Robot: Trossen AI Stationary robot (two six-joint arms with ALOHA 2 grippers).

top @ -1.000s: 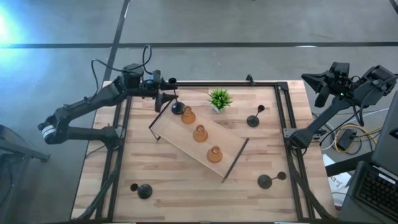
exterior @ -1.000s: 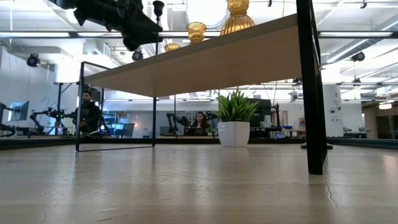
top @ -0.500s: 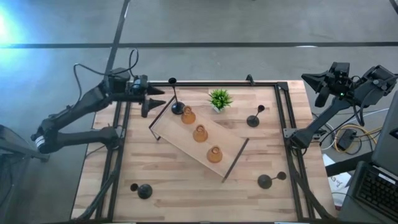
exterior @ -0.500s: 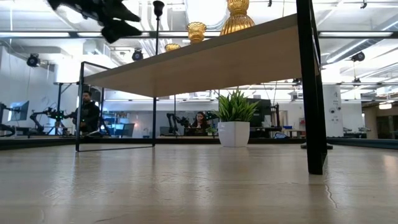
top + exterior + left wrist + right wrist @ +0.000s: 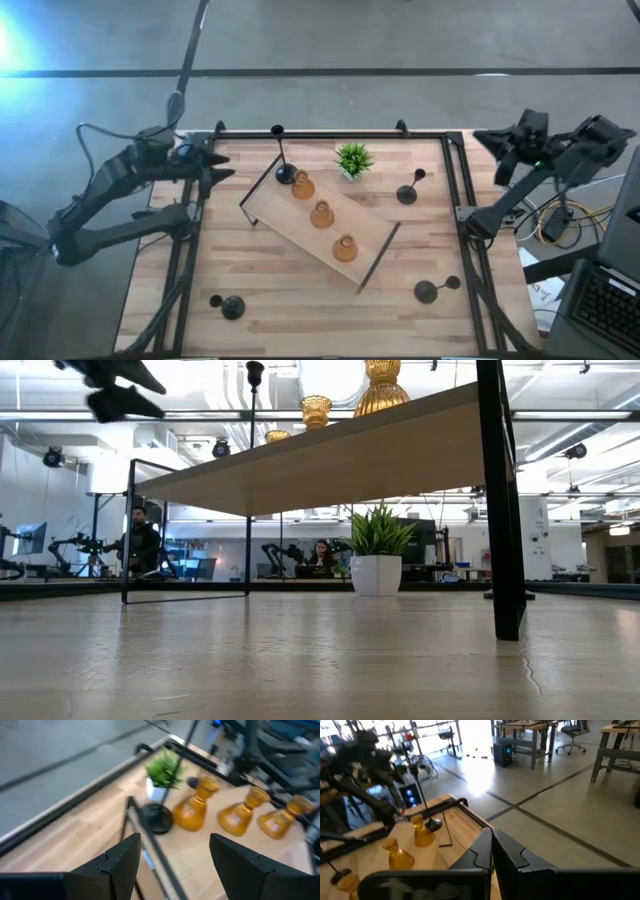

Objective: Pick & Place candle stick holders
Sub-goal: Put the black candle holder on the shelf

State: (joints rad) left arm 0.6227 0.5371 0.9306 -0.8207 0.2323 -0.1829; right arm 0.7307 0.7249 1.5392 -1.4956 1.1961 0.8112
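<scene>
Three amber holders stand in a row on the wooden tray. One black holder stands upright by its round base on the tray's far-left end; it also shows in the left wrist view. Three more black holders are on the table. My left gripper is open and empty over the table's left rail, left of the tray, and shows in its wrist view. My right gripper is shut and empty beyond the table's far right corner.
A small green potted plant stands just beyond the tray's far side. Black metal rails run along the table's edges. The tray stands raised on dark legs. People sit in the room behind the table.
My left gripper has drawn back from the black holder on the tray toward the table's left edge and now hangs over the left rail. The holder stays upright on the tray. My right arm has shifted slightly toward the table.
</scene>
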